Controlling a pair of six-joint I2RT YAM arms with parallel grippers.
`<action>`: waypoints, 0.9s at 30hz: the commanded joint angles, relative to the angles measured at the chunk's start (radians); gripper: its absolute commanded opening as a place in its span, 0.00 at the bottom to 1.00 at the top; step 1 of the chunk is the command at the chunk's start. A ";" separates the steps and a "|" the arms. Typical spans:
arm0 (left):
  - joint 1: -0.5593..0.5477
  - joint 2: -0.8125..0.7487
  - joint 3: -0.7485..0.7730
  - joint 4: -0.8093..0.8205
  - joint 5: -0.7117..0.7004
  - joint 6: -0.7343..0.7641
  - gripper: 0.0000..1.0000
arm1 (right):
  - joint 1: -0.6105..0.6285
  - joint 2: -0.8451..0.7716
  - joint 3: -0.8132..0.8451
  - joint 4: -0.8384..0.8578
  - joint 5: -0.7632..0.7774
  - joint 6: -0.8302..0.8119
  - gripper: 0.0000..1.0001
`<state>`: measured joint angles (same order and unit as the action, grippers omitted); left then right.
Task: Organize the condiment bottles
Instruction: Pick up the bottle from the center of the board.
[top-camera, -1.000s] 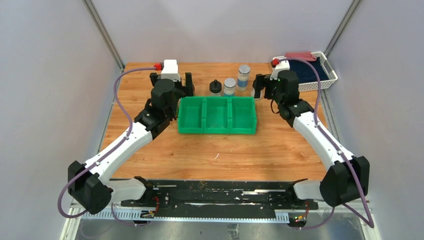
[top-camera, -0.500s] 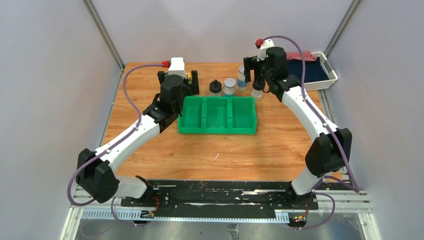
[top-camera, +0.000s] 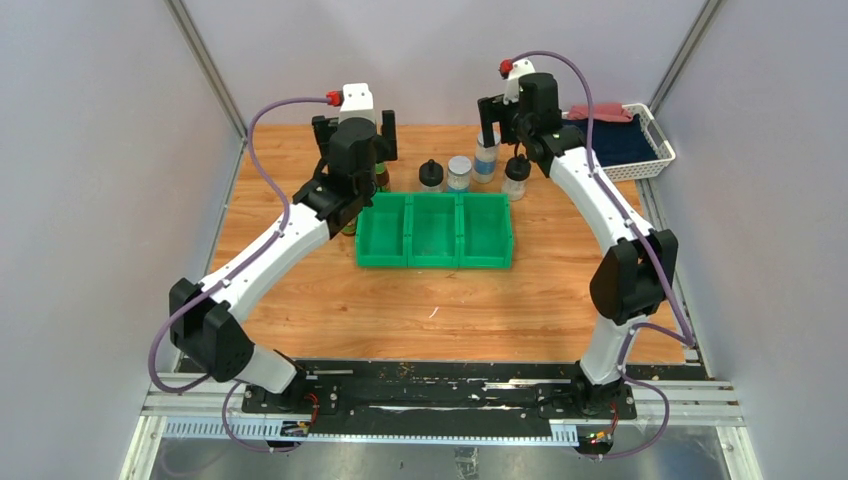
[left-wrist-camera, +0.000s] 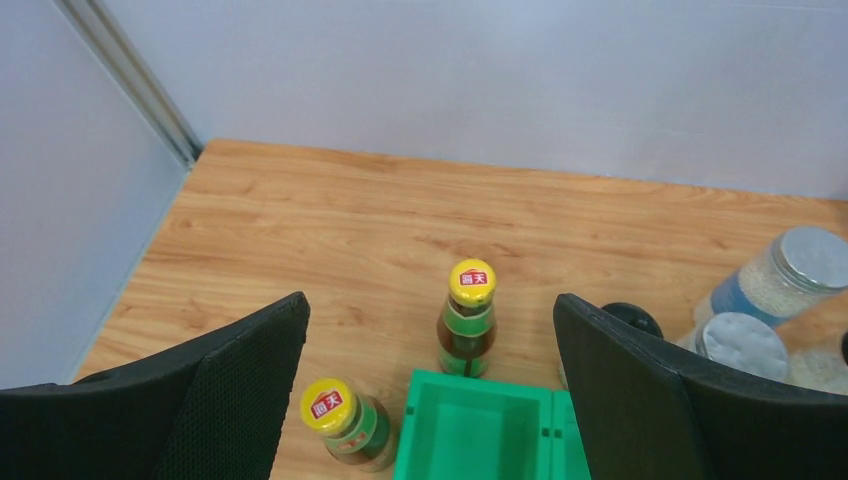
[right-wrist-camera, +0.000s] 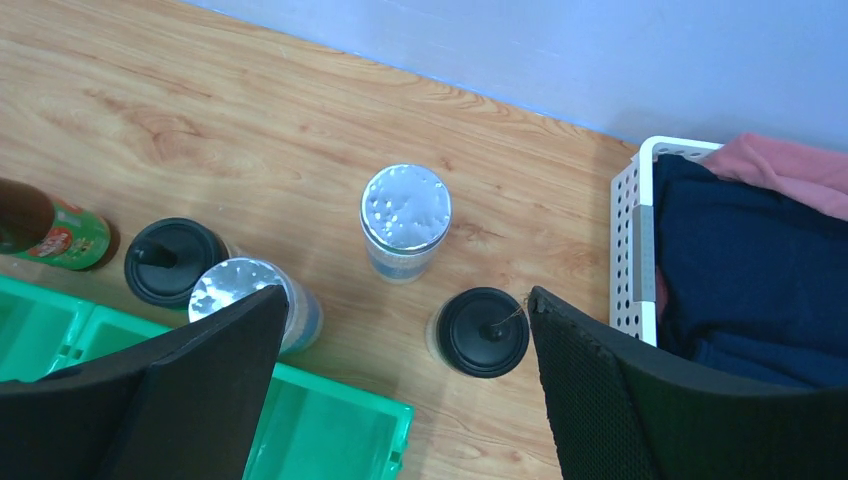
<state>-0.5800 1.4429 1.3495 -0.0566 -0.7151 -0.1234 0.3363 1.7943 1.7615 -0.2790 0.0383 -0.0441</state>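
Both grippers hover open and empty above the back of the table. Below my left gripper stand two dark brown yellow-capped bottles, one behind the green bin and one by its left end. Below my right gripper stand a tall silver-lidded shaker, a shorter shaker, and two black-knob jars. In the top view the jars stand behind the bin. The brown bottles are mostly hidden there by the left arm.
The green three-compartment bin sits mid-table with nothing showing in it. A white basket holding dark and pink cloth stands at the back right corner. Grey walls close off the back and sides.
Both arms have risen and reached farther back. The right gripper still hovers above the black-knob jar by the bin's right end; the left gripper has lifted above the brown bottles.
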 joint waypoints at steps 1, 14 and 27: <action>-0.007 0.074 0.074 -0.072 -0.082 0.032 1.00 | 0.015 0.055 0.086 -0.086 0.027 -0.032 0.94; 0.018 0.144 0.115 -0.098 0.005 -0.028 1.00 | 0.006 0.138 0.099 -0.057 -0.007 -0.027 1.00; 0.054 0.167 0.080 -0.056 0.076 -0.049 1.00 | -0.021 0.252 0.161 -0.012 -0.113 -0.008 1.00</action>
<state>-0.5323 1.5913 1.4410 -0.1501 -0.6640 -0.1616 0.3309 2.0148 1.8671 -0.3042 -0.0383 -0.0544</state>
